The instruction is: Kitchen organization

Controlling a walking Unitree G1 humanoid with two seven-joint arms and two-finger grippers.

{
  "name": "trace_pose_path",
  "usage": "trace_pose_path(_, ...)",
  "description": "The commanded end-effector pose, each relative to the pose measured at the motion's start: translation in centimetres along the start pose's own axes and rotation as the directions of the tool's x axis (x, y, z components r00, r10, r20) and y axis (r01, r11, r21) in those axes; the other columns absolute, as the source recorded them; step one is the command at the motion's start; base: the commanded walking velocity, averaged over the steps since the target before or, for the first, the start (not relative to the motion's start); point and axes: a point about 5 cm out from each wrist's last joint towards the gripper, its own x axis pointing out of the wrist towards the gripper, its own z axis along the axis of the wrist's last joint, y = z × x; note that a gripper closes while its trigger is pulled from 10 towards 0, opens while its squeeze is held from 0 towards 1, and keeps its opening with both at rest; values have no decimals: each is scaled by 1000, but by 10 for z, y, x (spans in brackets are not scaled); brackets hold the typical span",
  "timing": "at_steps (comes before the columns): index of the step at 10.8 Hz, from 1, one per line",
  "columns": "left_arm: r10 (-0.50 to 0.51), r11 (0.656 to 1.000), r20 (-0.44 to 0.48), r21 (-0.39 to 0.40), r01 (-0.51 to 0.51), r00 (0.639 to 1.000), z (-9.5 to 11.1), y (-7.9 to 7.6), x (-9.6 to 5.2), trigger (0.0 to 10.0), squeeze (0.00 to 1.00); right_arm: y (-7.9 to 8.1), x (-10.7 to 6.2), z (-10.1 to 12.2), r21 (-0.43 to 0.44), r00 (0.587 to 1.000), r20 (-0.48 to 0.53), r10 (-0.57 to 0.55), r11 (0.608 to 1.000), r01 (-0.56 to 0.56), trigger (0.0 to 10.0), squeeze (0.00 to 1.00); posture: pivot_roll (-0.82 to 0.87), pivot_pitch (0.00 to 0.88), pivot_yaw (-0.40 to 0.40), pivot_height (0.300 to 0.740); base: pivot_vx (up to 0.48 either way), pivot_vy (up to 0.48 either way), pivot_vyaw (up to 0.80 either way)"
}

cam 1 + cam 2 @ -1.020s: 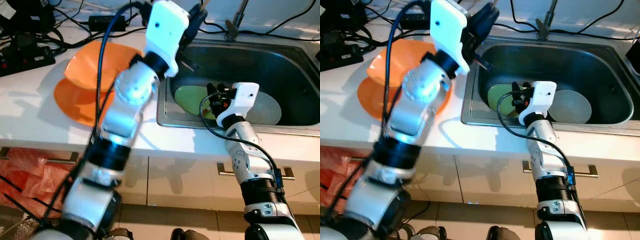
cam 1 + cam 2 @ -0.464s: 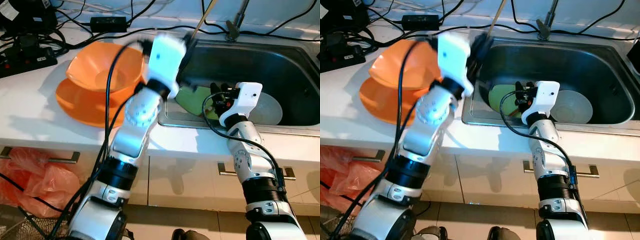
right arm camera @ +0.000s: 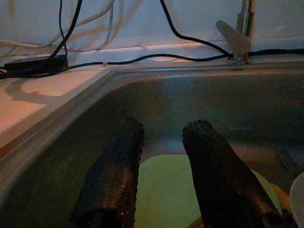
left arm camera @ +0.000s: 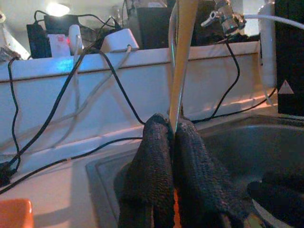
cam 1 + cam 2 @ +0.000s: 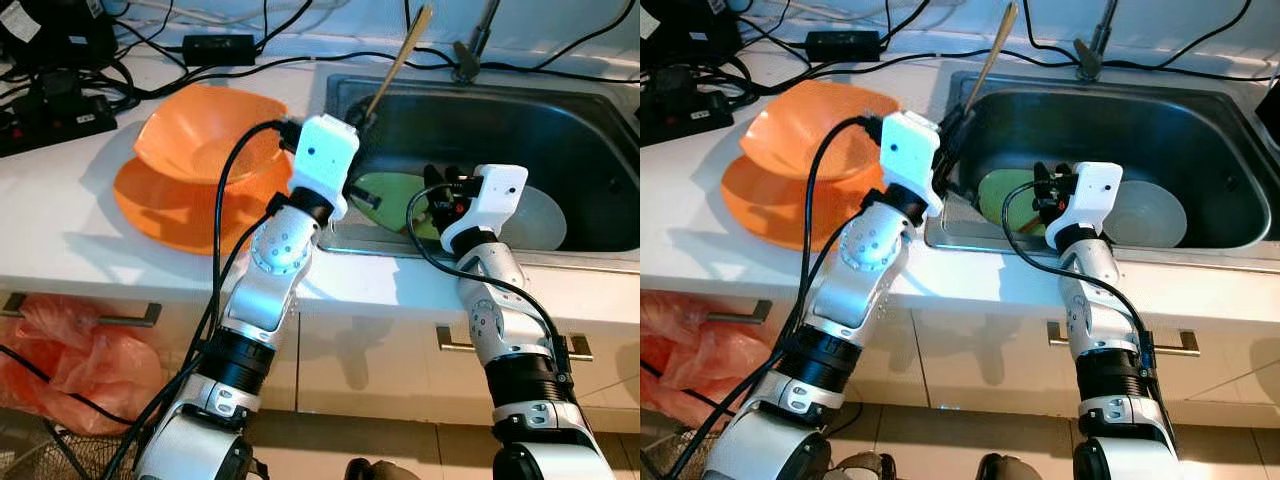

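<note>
Two grippers at your sink (image 5: 600,120) — left gripper (image 4: 172,137) clamps wooden utensil (image 5: 398,62), right gripper (image 3: 164,156) spread empty over green plate (image 5: 385,195), 3 o'clock.

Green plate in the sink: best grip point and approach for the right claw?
Take the green plate by its near rim, coming down from above over the sink's front edge. It lies flat on the bottom, so only the rim offers purchase. The open right claw hovers over it.

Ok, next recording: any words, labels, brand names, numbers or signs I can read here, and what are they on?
No readable text.
White triangle mark, no letters, on the black box beside the steel sink.
White label on the black device at the white counter's back corner: too blurred to read.
Red-lit panel on the black adapter: too blurred to read.
</note>
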Motion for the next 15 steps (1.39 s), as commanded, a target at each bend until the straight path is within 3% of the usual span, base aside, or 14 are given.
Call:
trace_pose_path(1, 12, 1000, -13, 8, -12, 1000, -7, 1, -3, 10000, 0, -2, 3, 4, 5, 1000, 15, -13, 1000, 13, 10000, 0, 21, 55, -9, 740, 0, 0, 0)
trace_pose_path(7, 42, 998, -56, 52, -39, 998, -24, 10, -8, 10000, 0, 4, 13, 9, 7, 999, 32, 8, 1000, -8, 10000, 0, 29, 21, -20, 740, 0, 0, 0)
trace_pose_path(8, 43, 998, -58, 53, -40, 997, -25, 10, -8, 10000, 0, 5, 13, 7, 18, 1000, 28, 13, 1000, -13, 10000, 71, 32, 25, -21, 740, 0, 0, 0)
trace_pose_path(9, 47, 997, -62, 56, -43, 997, -27, 10, -8, 10000, 0, 4, 13, 5, 27, 1000, 12, 1, 1000, -1, 10000, 1000, 35, 29, -23, 740, 0, 0, 0)
trace_pose_path(11, 44, 998, -69, 57, -40, 997, -30, 8, -9, 10000, 0, 6, 15, 11, 34, 1000, 22, 7, 999, -8, 10000, 1000, 36, 39, -24, 740, 0, 0, 0)
trace_pose_path(12, 41, 998, -72, 56, -37, 997, -30, 6, -9, 10000, 0, 6, 17, 17, 43, 1000, 30, 5, 999, -6, 10000, 635, 31, 43, -23, 740, 0, 0, 0)
trace_pose_path(13, 35, 998, -77, 53, -31, 996, -31, 4, -9, 10000, 0, 7, 19, 26, 75, 999, 43, 10, 997, -13, 10000, 0, 31, 43, -23, 740, 0, 0, 0)
trace_pose_path(14, 24, 999, -82, 48, -20, 996, -32, 1, -9, 10000, 0, 11, 22, 46, 202, 995, 96, 18, 979, -37, 10000, 0, 25, 49, -19, 740, 0, 0, 0)
trace_pose_path(15, 21, 999, -83, 47, -17, 996, -33, 0, -9, 10000, 0, 13, 22, 53, 243, 994, 109, 30, 968, -56, 10000, 0, 24, 52, -19, 740, 0, 0, 0)
